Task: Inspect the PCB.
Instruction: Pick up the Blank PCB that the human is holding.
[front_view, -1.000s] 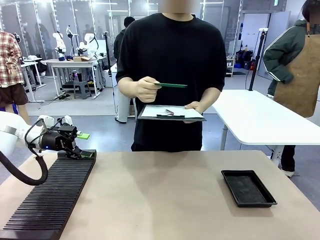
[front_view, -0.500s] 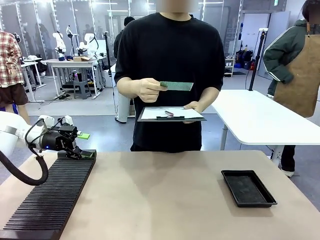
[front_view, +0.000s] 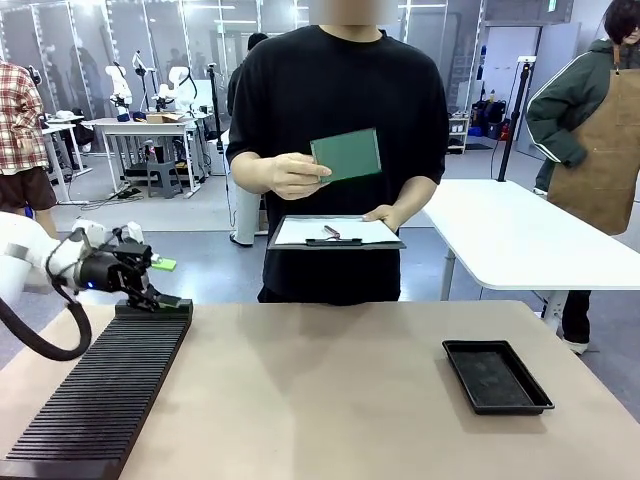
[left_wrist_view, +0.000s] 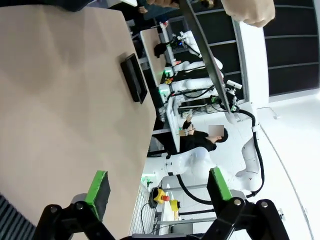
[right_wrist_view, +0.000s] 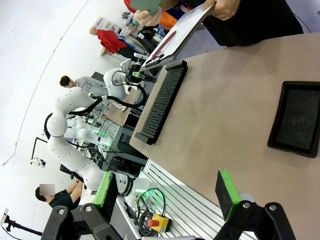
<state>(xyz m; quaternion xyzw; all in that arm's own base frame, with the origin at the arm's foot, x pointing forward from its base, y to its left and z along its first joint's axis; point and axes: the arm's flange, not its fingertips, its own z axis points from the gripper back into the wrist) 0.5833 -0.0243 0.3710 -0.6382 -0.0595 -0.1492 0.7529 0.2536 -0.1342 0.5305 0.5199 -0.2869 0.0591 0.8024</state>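
Observation:
A person across the table holds the PCB (front_view: 345, 156) up in one hand at chest height, its green face tilted toward me; a corner of this PCB (right_wrist_view: 145, 4) also sits at the top edge of the right wrist view. Their other hand carries a dark clipboard (front_view: 335, 233) with white paper. My left gripper (front_view: 160, 283) hovers open at the far end of the black slotted rack (front_view: 110, 385), nothing between its fingers (left_wrist_view: 97, 187). My right gripper (right_wrist_view: 165, 190) is open and empty, high above the table's near side.
A black shallow tray (front_view: 497, 376) lies at the table's right; it also appears as the tray (right_wrist_view: 297, 119) and the tray (left_wrist_view: 134, 77). The rack (right_wrist_view: 162, 100) runs along the left side. A white table (front_view: 520, 235) and another person stand behind right.
The person has tipped the PCB from lying flat and edge-on to standing with its face toward me. My left gripper is still over the rack's far end.

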